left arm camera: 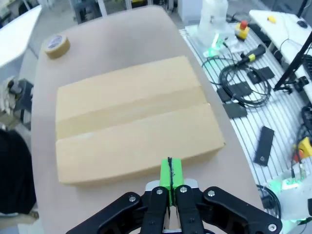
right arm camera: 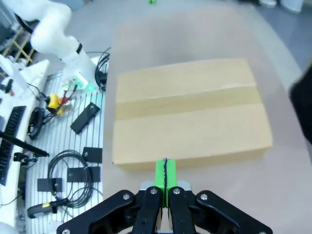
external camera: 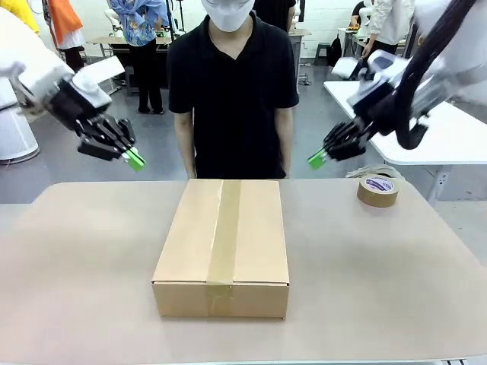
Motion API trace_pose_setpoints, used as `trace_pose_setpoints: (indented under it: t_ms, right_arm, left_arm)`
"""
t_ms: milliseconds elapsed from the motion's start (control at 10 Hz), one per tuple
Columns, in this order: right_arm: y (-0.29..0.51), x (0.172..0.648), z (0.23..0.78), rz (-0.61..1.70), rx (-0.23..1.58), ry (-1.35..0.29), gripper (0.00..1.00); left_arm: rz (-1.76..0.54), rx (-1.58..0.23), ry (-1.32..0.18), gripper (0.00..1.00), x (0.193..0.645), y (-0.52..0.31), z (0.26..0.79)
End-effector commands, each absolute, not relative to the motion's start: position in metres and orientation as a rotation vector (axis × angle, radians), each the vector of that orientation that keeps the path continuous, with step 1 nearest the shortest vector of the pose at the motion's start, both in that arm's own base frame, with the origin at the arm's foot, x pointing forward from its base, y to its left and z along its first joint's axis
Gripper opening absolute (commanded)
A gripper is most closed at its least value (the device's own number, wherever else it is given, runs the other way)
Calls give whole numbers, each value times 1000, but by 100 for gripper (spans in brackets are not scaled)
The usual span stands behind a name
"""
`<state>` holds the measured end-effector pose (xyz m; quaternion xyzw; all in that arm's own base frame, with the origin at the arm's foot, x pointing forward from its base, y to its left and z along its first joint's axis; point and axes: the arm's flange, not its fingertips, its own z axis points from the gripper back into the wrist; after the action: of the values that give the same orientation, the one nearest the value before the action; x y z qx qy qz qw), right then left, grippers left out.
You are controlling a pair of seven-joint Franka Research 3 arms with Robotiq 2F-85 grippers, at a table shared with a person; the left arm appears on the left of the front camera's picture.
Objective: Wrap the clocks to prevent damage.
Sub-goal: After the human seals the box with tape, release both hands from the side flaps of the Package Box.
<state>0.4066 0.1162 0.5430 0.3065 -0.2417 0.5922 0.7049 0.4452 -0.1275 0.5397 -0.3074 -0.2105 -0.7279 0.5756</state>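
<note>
A taped cardboard box lies in the middle of the table, a tape roll near its far right corner. Left gripper and right gripper hover clenched, empty; the clocks cannot be seen

A robotics lab: a grey slotted metal bench beside the beige table's edge carries black cables, and white worktables stand behind.
</note>
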Motion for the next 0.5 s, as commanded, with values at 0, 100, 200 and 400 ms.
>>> trace_pose_setpoints:
  t_ms: [0, 100, 200, 400]
  right_arm:
    - [99, 395, 568, 1274, 627, -509, 1]
    - [93, 387, 575, 1258, 601, -513, 1]
    - [87, 384, 576, 1249, 593, -515, 1]
    - [85, 387, 585, 1264, 594, -540, 1]
  left_arm:
    - [-1641, -675, -437, 0, 442, -107, 554]
    - [-1609, -637, -453, 0, 435, -95, 564]
    - [-1587, -627, -481, 0, 429, -85, 568]
    - [-1618, -640, -480, 0, 438, -90, 567]
